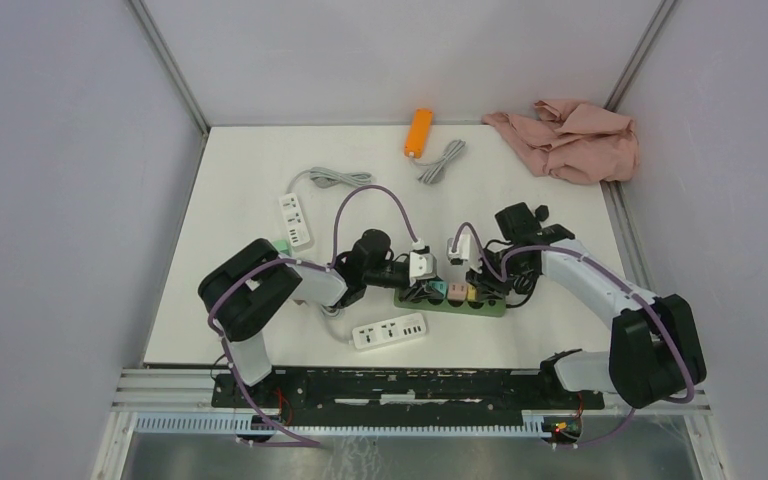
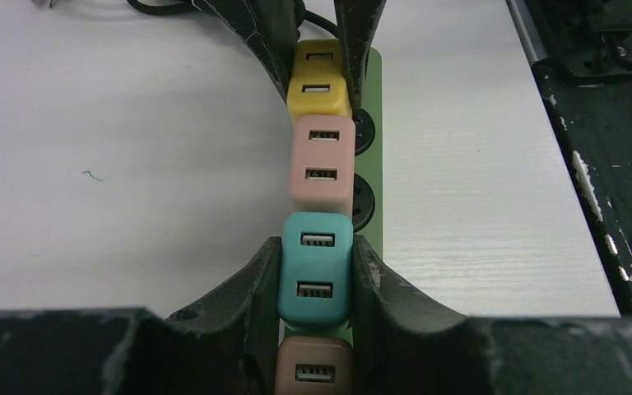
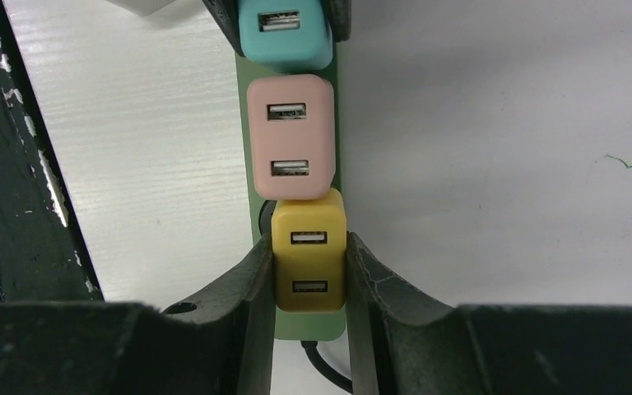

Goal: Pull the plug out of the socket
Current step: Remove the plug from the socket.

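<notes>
Evidently, the teal plug [image 2: 316, 276] is clamped between the fingers of the left end effector [image 2: 316, 255], and the yellow plug [image 3: 309, 271] is pinched in the same way by the right end effector [image 3: 309, 251]. Both plugs appear seated in the green socket strip [image 2: 373, 82], so nothing is judged pulled off yet. Just ahead of each grip, between the two, the pink plug [image 2: 322, 164] is untouched. Only the pull is left.

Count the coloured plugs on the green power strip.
4 in one row: yellow plug in the right jaws, pink plug next, teal plug in the left jaws, brown plug last. Others may be hidden.
</notes>
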`<state>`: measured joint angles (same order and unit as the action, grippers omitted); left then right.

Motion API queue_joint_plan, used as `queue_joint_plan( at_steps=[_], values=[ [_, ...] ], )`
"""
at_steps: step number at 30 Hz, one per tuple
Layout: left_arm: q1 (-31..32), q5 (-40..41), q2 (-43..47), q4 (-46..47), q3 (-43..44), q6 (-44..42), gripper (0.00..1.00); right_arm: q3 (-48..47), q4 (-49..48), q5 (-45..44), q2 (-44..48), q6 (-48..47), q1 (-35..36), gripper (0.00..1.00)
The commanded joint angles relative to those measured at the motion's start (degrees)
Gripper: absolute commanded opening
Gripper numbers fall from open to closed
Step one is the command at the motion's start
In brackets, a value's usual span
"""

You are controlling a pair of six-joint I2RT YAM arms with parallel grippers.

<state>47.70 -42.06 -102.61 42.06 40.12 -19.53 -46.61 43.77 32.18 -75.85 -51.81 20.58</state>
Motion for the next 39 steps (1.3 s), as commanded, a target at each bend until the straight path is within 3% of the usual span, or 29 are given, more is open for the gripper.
queue_joint_plan(
  at_steps=[1,7,9,13,16,19,23,27,30,34,39],
  values=[
    [0.4,3.6,-1.3,-1.5,0.6,-2.6,0.03,-3.2,-6.1,6.6,0.9,4.4,-2.2,0.00],
    [0.4,3.4,-1.1,-0.9,0.3,-2.1,0.03,0.5,4.2,12.1,4.6,-14.5,-3.4,0.00],
    [0.4,3.3,-1.2,-0.8,0.4,-2.2,0.03,0.4,6.0,14.3,4.0,-16.8,-1.2,0.00],
    [0.4,3.2,-1.5,-1.0,0.7,-2.2,0.03,-1.9,-0.7,16.2,1.6,-4.5,1.8,0.00],
    [0.4,3.4,-1.2,-0.7,0.4,-2.0,0.03,-3.7,-7.1,10.8,0.9,5.6,0.5,0.00],
    [0.4,3.7,-1.0,-0.4,0.1,-2.0,0.03,-3.2,-5.8,7.9,2.2,3.1,-3.5,0.00],
    [0.3,3.8,-1.0,-0.1,0.0,-1.9,0.03,-0.7,1.0,6.7,4.2,-9.2,-4.8,0.00],
    [0.3,3.9,-1.1,-0.1,0.1,-1.9,0.03,-1.0,9.0,15.9,4.2,-18.5,-3.9,0.00],
    [0.2,4.0,-1.4,-0.3,0.4,-1.9,0.03,-1.1,6.1,15.8,3.0,-14.0,1.1,0.00],
    [0.3,4.2,-1.3,-0.7,0.5,-1.8,0.03,-3.7,-4.7,10.8,1.3,3.0,2.1,0.00],
    [0.2,4.8,-1.0,0.0,0.0,-1.5,0.03,-3.1,-3.2,6.9,4.0,0.5,-4.9,0.00]
  ],
)
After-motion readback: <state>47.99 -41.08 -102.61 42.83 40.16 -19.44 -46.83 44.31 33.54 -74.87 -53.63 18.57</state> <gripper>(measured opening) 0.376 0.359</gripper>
